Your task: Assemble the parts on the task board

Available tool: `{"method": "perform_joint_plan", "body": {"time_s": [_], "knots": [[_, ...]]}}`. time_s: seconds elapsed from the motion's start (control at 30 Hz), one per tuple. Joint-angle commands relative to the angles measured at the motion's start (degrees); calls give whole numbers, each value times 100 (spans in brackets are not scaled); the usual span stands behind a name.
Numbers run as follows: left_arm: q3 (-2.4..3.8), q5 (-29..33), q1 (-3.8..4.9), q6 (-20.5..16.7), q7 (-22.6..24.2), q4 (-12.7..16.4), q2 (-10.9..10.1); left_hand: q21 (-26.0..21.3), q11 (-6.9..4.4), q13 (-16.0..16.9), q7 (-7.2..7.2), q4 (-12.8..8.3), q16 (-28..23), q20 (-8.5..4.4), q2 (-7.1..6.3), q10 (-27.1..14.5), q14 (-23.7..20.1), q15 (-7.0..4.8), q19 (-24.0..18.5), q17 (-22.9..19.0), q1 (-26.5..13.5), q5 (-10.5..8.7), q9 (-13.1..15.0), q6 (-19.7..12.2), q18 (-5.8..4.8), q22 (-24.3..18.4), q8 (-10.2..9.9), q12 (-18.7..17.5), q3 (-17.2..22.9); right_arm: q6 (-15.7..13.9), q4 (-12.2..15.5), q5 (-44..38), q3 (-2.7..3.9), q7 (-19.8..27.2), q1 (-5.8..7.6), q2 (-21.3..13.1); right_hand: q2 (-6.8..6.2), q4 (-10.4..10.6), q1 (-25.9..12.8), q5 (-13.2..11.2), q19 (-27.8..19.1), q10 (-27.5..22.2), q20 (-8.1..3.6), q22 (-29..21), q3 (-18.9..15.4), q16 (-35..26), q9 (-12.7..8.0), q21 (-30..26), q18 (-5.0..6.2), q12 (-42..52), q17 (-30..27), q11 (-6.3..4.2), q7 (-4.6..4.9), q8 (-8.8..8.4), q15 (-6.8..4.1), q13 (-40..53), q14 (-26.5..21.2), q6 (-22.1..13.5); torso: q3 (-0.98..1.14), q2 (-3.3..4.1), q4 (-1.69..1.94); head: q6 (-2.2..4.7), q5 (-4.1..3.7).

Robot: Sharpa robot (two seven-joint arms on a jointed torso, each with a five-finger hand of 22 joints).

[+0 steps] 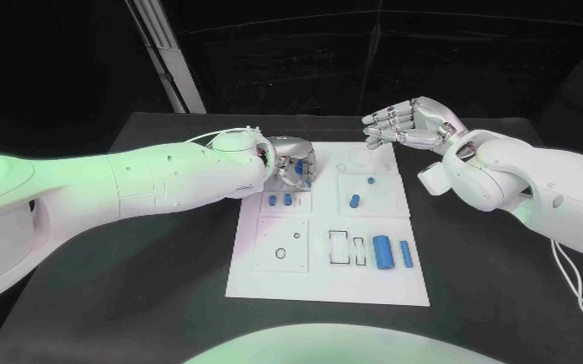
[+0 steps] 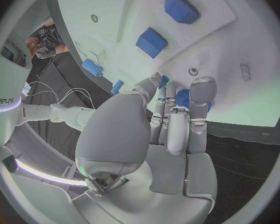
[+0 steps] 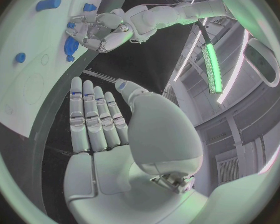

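The step in hand looks like picking up or seating a small blue part (image 2: 184,98) near the far left corner of the task board (image 1: 365,284), which lies in the middle of the table (image 1: 158,297). The left robot hand (image 1: 291,162) hangs over that corner with its fingers (image 2: 202,92) curled down around the part; the left wrist view shows blue between the fingertips, so I judge it pinched, though the contact is partly hidden. The right robot hand (image 1: 411,125) hovers above the board's far right corner, fingers apart and loosely bent, holding nothing. 2 long blue cylinders (image 1: 391,252) lie near the board's near right corner, and smaller blue pieces (image 1: 354,201) sit towards its far edge. The next move probably calls for a steady vertical alignment of the part over its socket.
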Motion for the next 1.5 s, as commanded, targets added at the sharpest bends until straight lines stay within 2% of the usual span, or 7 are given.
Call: {"method": "perform_joint_plan", "body": {"time_s": [0.03, 0.27, 0.47, 0.67, 0.87, 1.13, 1.5], "knots": [[-12, -40, -21, 185, -84, -13, 7, 33, -20, -14, 4, -8, 35, -10, 55, 71, 136, -46, 37, 8, 13, -13, 4, 65, -61, 19, -39, -42, 62, 55, 6, 7, 4, 31, 10, 7, 22, -28, -44, 33, 4, -40, 52, -5, 1, -10, -3, -17, 43, -14, -5, 12, 45, -11, -3, 0, -29, -27, 2, 0, 1, -6, 3], [-12, -39, -27, 289, -175, -34, 28, 132, -48, -35, -15, -102, 55, -31, 108, 184, 145, -72, 56, 23, 105, -23, 3, 142, -76, 124, -66, -69, 202, 61, 3, 7, 4, 32, 10, 12, 30, -29, -45, 33, 6, -40, 52, -7, 5, -8, -2, -19, 43, -12, -7, 11, 45, -10, -4, 0, -28, -26, 0, 3, -5, -9, 7], [-12, -40, -32, 293, -211, -52, 38, 249, -64, -43, -14, -291, 79, -51, 211, 284, 156, -88, 77, 40, 296, -129, 3, 226, -97, 245, -98, -113, 497, 64, 2, 7, 4, 34, 9, 13, 30, -29, -45, 33, 6, -40, 52, -7, 5, -8, -2, -19, 43, -12, -7, 11, 45, -10, -4, 0, -28, -26, 0, -2, 0, -13, 0], [-11, -40, -34, 26, 43, -42, 38, 405, -60, -46, 6, -485, 112, -52, 199, 431, 183, -87, 109, 75, 346, -149, 3, 332, -128, 408, -148, -184, 812, 67, -3, 7, 3, 38, 9, 14, 35, -31, -46, 34, 8, -41, 52, -8, 7, -8, -2, -20, 44, -11, -9, 11, 45, -10, -4, 0, -27, -26, -6, -1, 9, -11, -7], [-8, 12, -35, -232, 239, 40, -1, 451, -72, -45, 6, -521, 117, -58, 171, 518, 191, -92, 120, 65, 244, -153, 8, 407, -130, 460, -180, -247, 926, 72, -14, 7, 3, 42, 8, 22, 39, -32, -47, 34, 9, -41, 52, -9, 8, -7, -2, -22, 44, -10, -10, 11, 45, -10, -5, 0, -26, -26, -8, -4, 8, -8, 7], [14, 361, -17, -435, 338, 253, -199, 448, -74, -46, 4, -510, 111, -58, 143, 558, 189, -93, 114, 40, 134, -160, 10, 445, -128, 465, -205, -298, 953, 77, -48, 7, 3, 46, 7, 33, 39, -32, -47, 34, 9, -41, 52, -9, 8, -7, -2, -22, 44, -10, -10, 11, 45, -10, -5, 0, -26, -26, -10, -13, 19, -7, 30], [38, 916, 54, -374, 369, 516, -632, 450, -73, -47, 5, -520, 91, -58, 98, 575, 177, -93, 109, -14, 68, -151, 7, 454, -129, 476, -235, -343, 962, 84, -96, 7, 2, 45, 6, 43, 46, -32, -52, 35, 11, -43, 53, -12, 10, -7, -1, -25, 44, -8, -14, 11, 45, -10, -4, -1, -27, -26, -6, -4, 9, -4, 63]]}}
